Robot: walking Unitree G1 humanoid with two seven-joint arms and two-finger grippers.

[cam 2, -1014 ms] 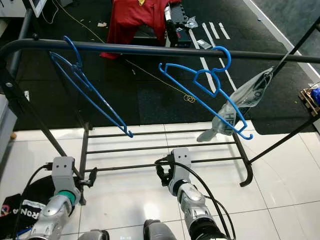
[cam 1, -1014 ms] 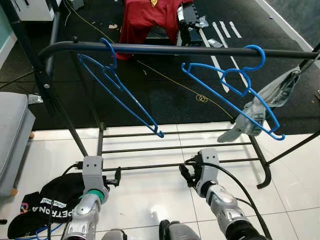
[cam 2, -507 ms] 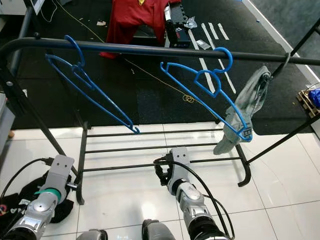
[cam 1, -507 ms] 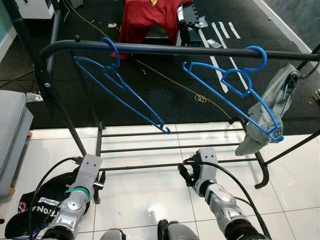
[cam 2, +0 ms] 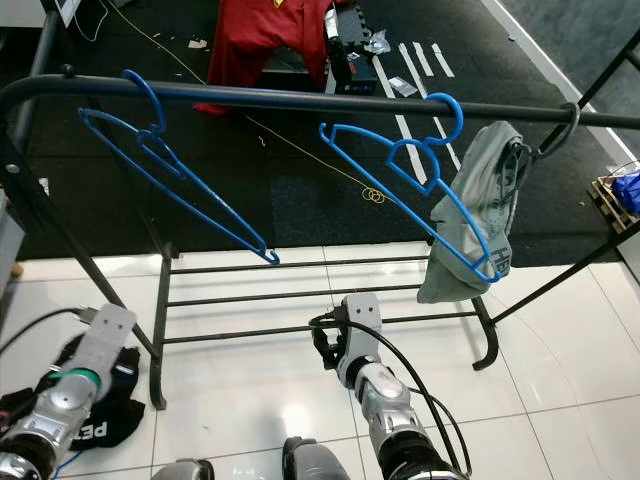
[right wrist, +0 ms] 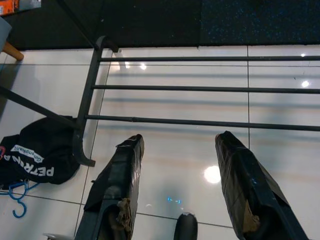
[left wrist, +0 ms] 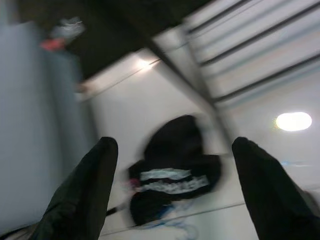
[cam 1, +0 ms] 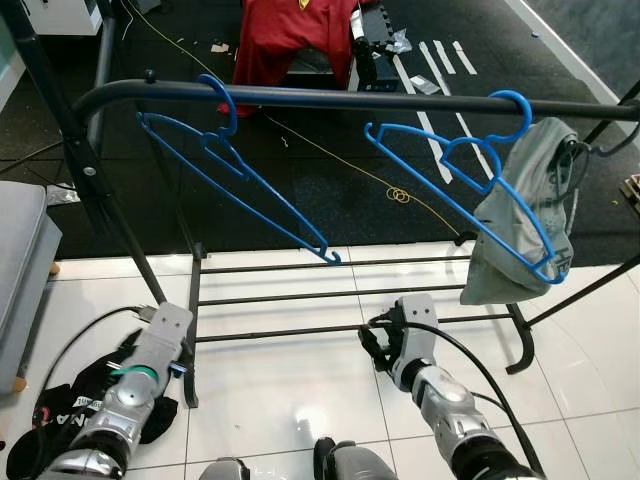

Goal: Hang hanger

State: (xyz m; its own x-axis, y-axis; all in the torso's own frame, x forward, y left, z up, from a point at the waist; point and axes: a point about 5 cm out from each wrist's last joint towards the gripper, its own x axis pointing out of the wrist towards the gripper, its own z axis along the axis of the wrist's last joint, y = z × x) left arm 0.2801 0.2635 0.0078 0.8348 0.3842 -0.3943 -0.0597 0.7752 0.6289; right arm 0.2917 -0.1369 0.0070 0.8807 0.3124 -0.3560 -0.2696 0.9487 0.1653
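Note:
Two blue hangers hang from the black rail [cam 1: 350,98] of a clothes rack, one at the left [cam 1: 228,160] and one at the right [cam 1: 497,178]. A grey garment [cam 1: 515,255] hangs from its own dark hanger, behind the right blue hanger. A black garment [cam 1: 60,400] lies on the white tiles at the lower left, with a blue hanger [right wrist: 17,200] partly under it. My left gripper [left wrist: 174,145] is open, low over that black garment. My right gripper [right wrist: 180,139] is open and empty, low in front of the rack's bottom bars.
The rack's bottom bars [cam 1: 330,295] and slanted left leg [cam 1: 150,290] stand just ahead of both arms. A grey seat [cam 1: 20,250] is at the left edge. A red garment [cam 1: 290,35] and a yellow cable lie on the dark mat behind.
My left arm has swung to the left, toward the black garment. The grey garment has turned and spread out behind the right blue hanger.

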